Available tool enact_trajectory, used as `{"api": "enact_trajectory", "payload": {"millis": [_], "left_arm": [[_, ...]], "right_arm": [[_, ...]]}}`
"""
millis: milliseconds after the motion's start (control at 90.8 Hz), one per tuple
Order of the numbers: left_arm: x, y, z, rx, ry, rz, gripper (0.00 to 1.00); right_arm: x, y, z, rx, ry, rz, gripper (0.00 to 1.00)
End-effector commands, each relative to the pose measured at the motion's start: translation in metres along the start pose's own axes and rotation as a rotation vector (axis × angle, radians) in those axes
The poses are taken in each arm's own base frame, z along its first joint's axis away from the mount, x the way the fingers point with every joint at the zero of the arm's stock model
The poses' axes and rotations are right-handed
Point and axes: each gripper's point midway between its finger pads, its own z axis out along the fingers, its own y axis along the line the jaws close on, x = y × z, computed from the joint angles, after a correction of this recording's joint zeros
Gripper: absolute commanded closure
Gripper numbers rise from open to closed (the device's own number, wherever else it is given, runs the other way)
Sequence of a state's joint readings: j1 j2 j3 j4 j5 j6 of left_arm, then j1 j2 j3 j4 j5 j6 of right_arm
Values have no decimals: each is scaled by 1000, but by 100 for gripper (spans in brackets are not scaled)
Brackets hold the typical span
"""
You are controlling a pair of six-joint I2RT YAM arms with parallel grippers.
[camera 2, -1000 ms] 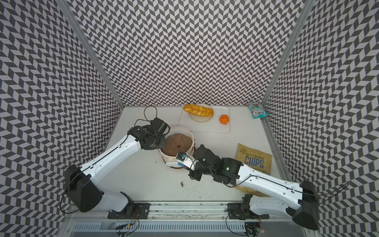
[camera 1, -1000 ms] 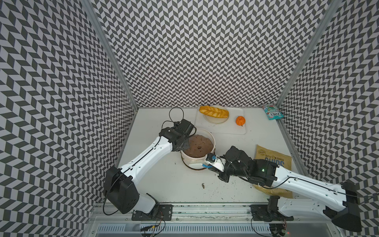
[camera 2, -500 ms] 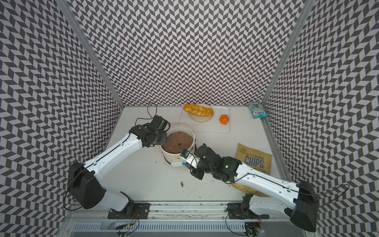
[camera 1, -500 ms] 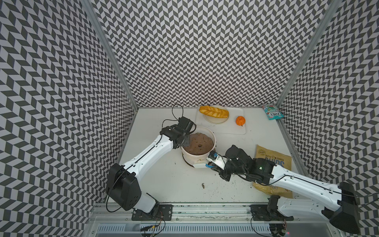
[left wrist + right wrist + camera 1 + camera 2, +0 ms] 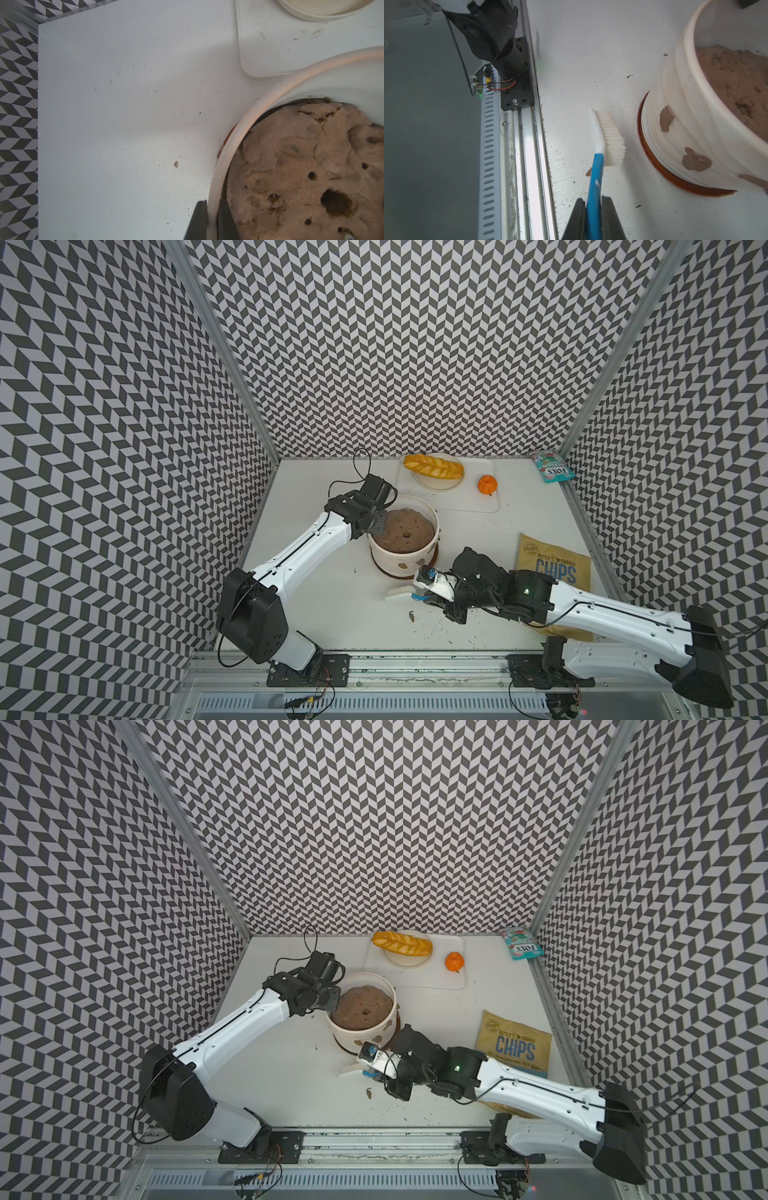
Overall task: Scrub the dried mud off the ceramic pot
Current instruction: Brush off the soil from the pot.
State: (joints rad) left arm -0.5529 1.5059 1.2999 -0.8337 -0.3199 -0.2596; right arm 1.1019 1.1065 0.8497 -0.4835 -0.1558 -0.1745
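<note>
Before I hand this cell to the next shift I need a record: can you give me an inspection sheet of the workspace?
Surface: white table, dark crumbs, one brown flake near the front.
Job's things: ceramic pot upright, soil inside, dried mud patches on its wall.
Clutter: bread on plate, orange fruit, both on board; chips bag; candy packet.
Grippers: left gripper shut on pot rim; right gripper shut on brush, bristles off the pot.
Cables: black cable loops above left wrist.
Surroundings: chevron walls, front rail.

The right gripper point(image 5: 593, 200) clamps the blue handle of a white-bristled plastic brush point(image 5: 609, 137) reaching ahead of it. On the bristle side, apart from them, stands the white ribbed ceramic pot point(image 5: 685, 128), flat brown dried mud patches point(image 5: 666, 118) on its wall.
</note>
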Motion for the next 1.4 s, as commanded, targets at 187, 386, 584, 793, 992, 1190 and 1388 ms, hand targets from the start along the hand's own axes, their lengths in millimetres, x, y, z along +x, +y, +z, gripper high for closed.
{"api": "enact_trajectory", "payload": {"millis": [187, 386, 584, 793, 992, 1190, 1388], "left_arm": [[-23, -14, -4, 62, -72, 71, 100], [-24, -14, -8, 73, -81, 89, 100], [-23, -15, -6, 70, -71, 105, 100], [-27, -13, -6, 68, -80, 102, 100], [-29, -14, -5, 74, -83, 100, 100], [-30, -17, -6, 93, -96, 106, 100], [-31, -12, -4, 62, -94, 153, 100]], "right_arm": [[-66, -50, -31, 245, -237, 52, 100], [-33, -92, -22, 402, -76, 130, 100], [-5, -96, -12, 411, 10, 171, 100], [15, -71, 1, 286, 69, 132, 100], [16, -44, -1, 184, 53, 75, 100], [-15, 12, -18, -3, -110, -78, 100], [-37, -7, -29, 109, -173, -78, 100]]}}
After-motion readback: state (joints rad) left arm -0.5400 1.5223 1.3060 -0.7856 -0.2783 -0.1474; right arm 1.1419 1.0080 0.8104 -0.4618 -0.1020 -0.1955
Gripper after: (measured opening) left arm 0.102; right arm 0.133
